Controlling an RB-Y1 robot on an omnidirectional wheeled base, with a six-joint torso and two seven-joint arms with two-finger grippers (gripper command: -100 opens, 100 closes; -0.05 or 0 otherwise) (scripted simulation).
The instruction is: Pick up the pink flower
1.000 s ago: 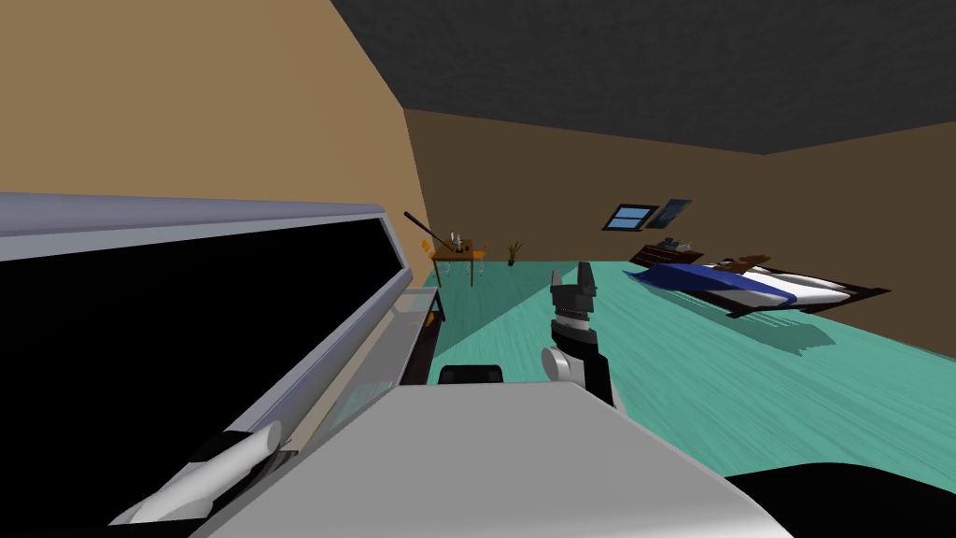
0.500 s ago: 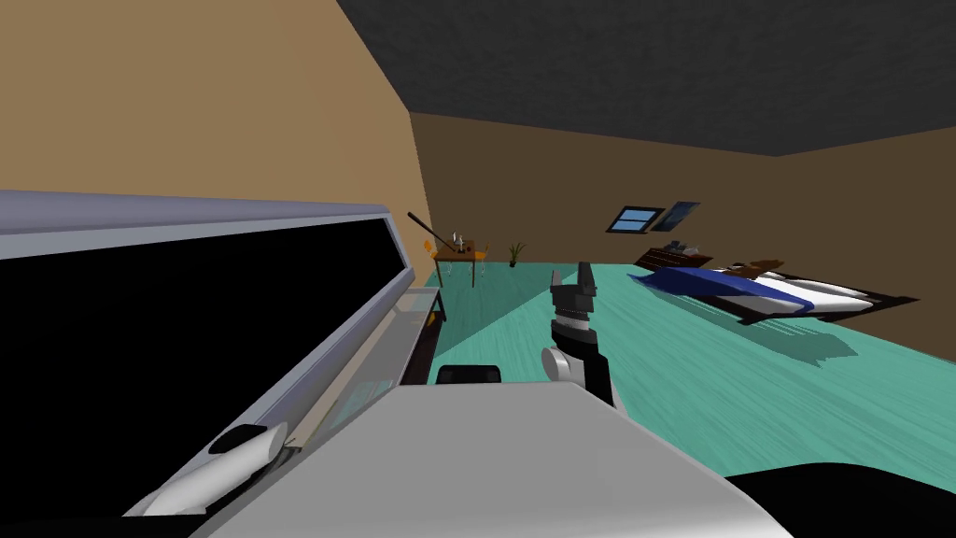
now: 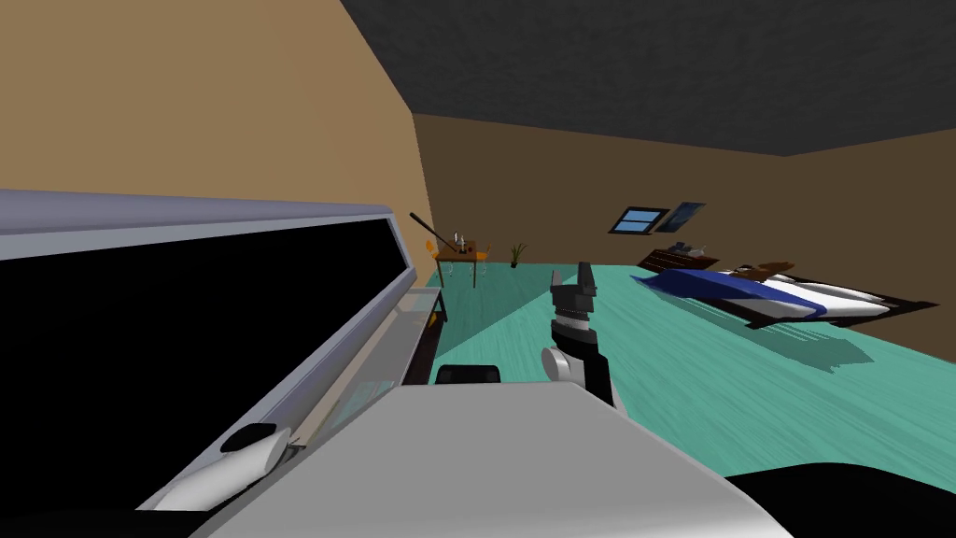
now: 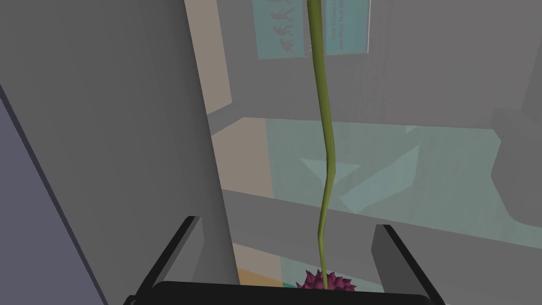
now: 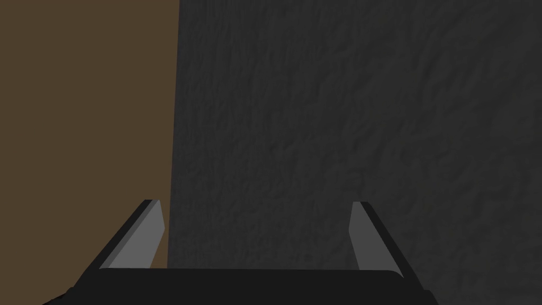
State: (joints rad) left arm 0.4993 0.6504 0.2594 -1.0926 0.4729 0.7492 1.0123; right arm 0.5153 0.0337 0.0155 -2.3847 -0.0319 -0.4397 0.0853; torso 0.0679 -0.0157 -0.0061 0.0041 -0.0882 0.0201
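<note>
The pink flower shows in the left wrist view: its dark pink bloom (image 4: 325, 279) sits low against the gripper body, and its long green stem (image 4: 324, 132) runs away from the hand. My left gripper (image 4: 286, 238) is open, and the stem passes between the fingers without touching either one. My left forearm (image 3: 229, 458) reaches in beside a large black screen with a light grey frame (image 3: 187, 327). My right gripper (image 3: 572, 278) is held up over the teal floor, open and empty (image 5: 259, 227).
A grey upright panel (image 4: 132, 132) stands close beside the left fingers, with a glassy shelf (image 4: 370, 175) beyond the stem. Across the teal floor (image 3: 709, 374) are a blue and white bed (image 3: 775, 291), a small table (image 3: 460, 254) and a potted plant (image 3: 515, 252).
My view has turned a little, so the bed has slid to the right. My left forearm has shifted slightly lower and to the right beside the screen. The right arm has kept still.
</note>
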